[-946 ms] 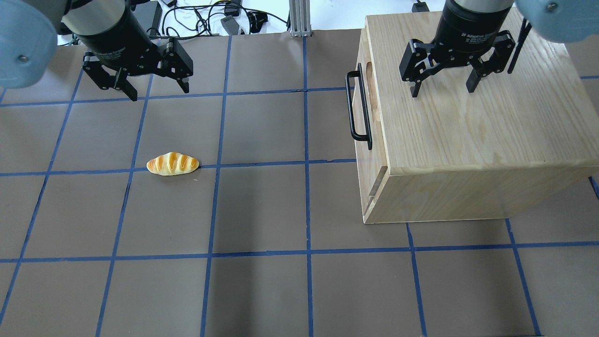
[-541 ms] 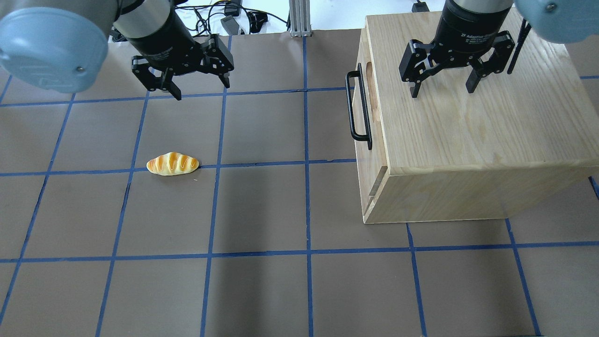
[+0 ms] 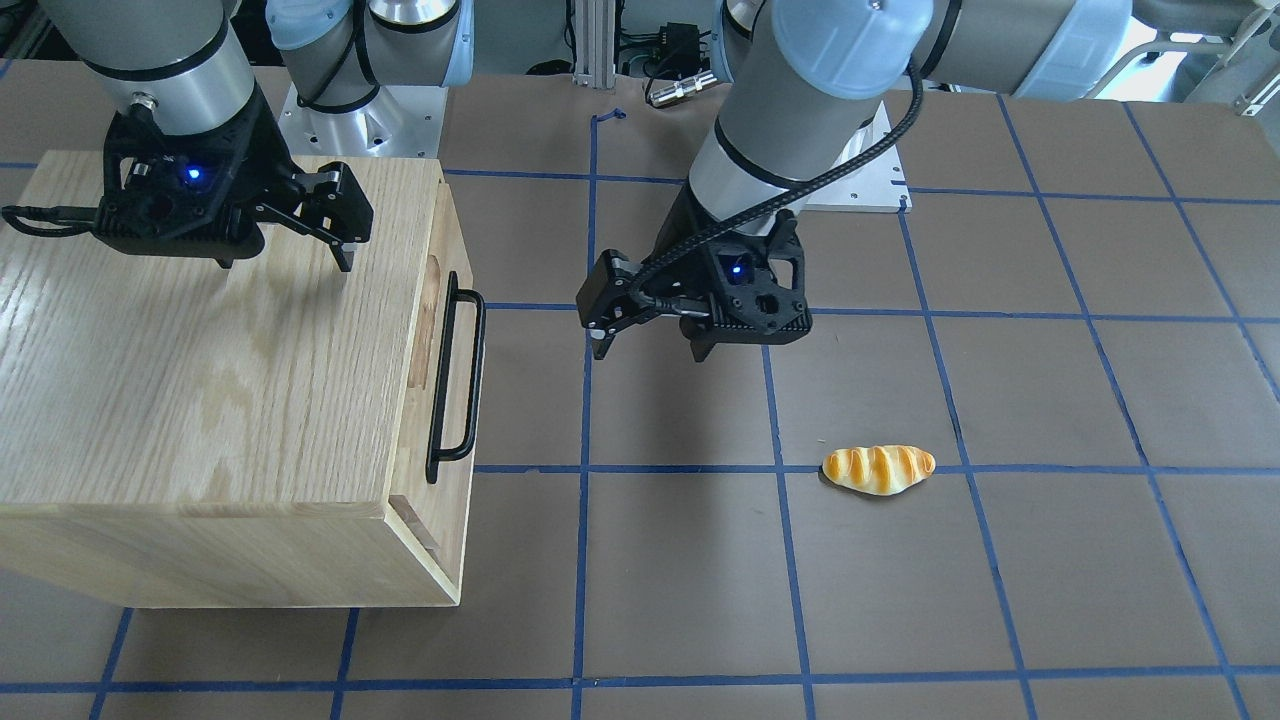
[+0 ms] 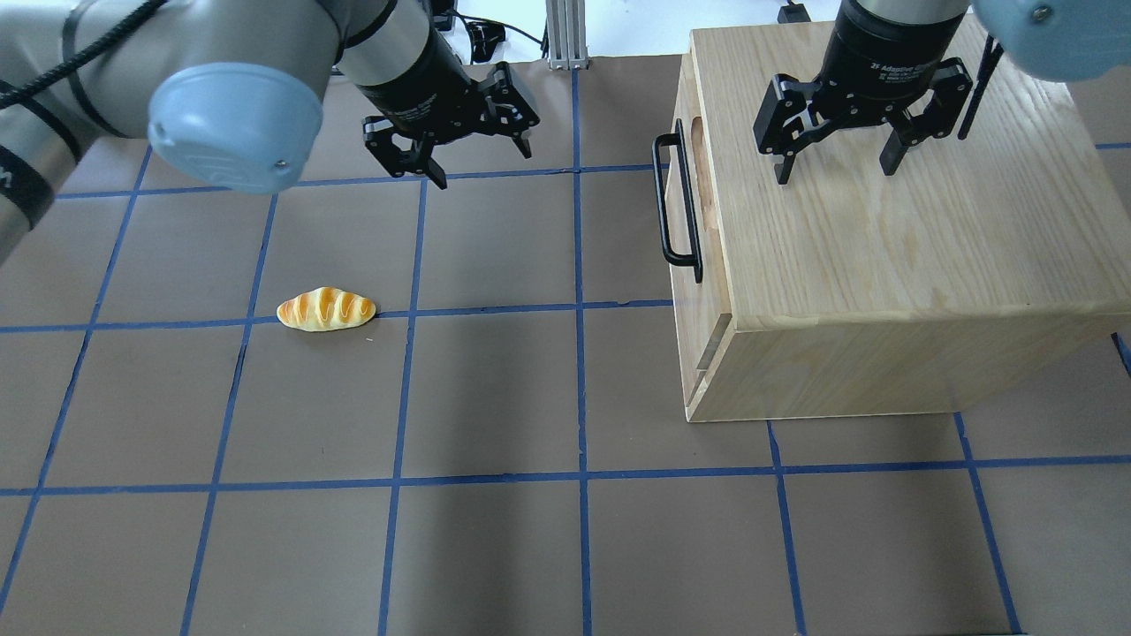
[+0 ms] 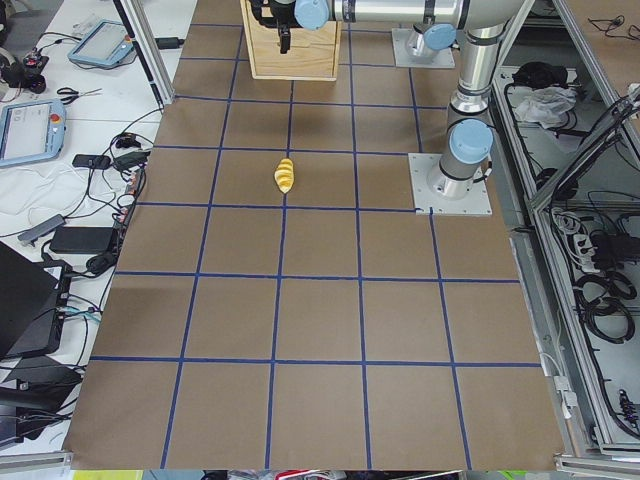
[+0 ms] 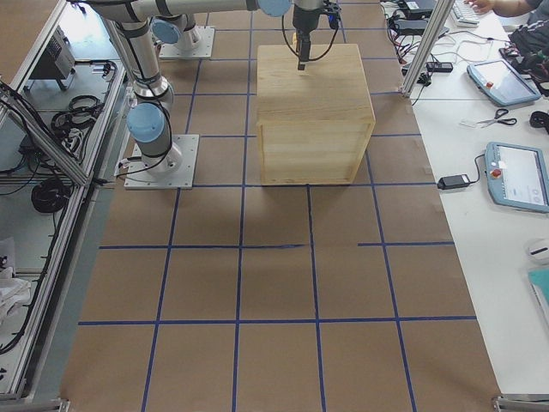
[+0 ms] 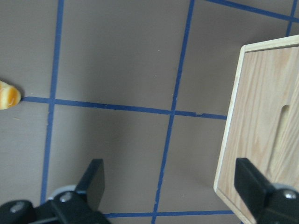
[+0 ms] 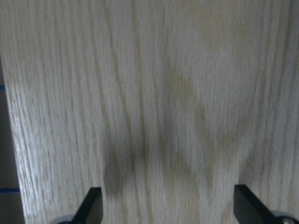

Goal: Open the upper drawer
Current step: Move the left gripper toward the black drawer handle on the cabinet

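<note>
The upper drawer [image 4: 695, 190] sits pushed into the oak cabinet [image 4: 884, 247], its front facing the table's middle. Its long black bar handle [image 4: 676, 205] and the oval notch above it show; they also show in the front view, handle [image 3: 455, 380]. My left gripper [image 4: 482, 163] is open and empty, hovering over the table left of the handle, well apart from it; it also shows in the front view [image 3: 648, 350]. My right gripper [image 4: 836, 172] is open and empty just above the cabinet's top [image 8: 163, 102].
A toy bread roll [image 4: 326, 309] lies on the brown mat left of centre, also in the front view [image 3: 878, 469]. The cabinet's wood [image 7: 261, 116] fills the right of the left wrist view. Cables lie beyond the table's far edge.
My left arm has swung to the right, toward the cabinet, with its gripper still open. The right gripper, the drawer and the roll have not moved.
</note>
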### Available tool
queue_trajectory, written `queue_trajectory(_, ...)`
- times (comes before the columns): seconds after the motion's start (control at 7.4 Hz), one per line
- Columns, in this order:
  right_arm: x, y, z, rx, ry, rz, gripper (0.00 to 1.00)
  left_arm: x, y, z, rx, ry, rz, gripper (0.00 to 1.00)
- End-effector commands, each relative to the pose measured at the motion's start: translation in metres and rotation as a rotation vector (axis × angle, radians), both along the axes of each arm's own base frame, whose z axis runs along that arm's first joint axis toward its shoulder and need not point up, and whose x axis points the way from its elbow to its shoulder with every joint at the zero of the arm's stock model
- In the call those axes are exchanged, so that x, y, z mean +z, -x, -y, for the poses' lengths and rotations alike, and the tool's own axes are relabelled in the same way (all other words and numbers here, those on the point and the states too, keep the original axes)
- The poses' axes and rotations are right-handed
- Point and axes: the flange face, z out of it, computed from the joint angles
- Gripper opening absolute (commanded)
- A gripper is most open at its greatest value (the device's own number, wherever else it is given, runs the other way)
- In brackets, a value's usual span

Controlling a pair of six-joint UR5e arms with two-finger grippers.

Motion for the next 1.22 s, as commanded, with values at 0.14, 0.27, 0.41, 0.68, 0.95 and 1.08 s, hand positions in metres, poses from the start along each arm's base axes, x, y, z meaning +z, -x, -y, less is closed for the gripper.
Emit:
queue_trajectory(0.14, 0.000, 0.000, 0.000, 0.001, 0.001, 0.000, 1.00, -0.025, 0.058, -0.003, 0.016, 0.000, -0.083, 1.00)
queue_trajectory(0.27, 0.000, 0.000, 0.000, -0.001, 0.001, 0.000, 1.00, -0.036, 0.070, -0.010, 0.007, -0.022, -0.080, 1.00)
queue_trajectory(0.41, 0.000, 0.000, 0.000, -0.001, 0.001, 0.000, 1.00, -0.044, 0.077, -0.011, 0.002, -0.048, -0.102, 1.00)
queue_trajectory(0.68, 0.000, 0.000, 0.000, 0.001, 0.001, 0.000, 1.00, -0.045, 0.083, -0.014, -0.004, -0.052, -0.105, 1.00)
queue_trajectory(0.95, 0.000, 0.000, 0.000, -0.001, 0.001, 0.000, 1.00, -0.058, 0.086, -0.010, -0.010, -0.060, -0.103, 1.00)
queue_trajectory(1.08, 0.000, 0.000, 0.000, 0.001, 0.001, 0.000, 1.00, -0.065, 0.088, -0.007, -0.009, -0.068, -0.098, 1.00)
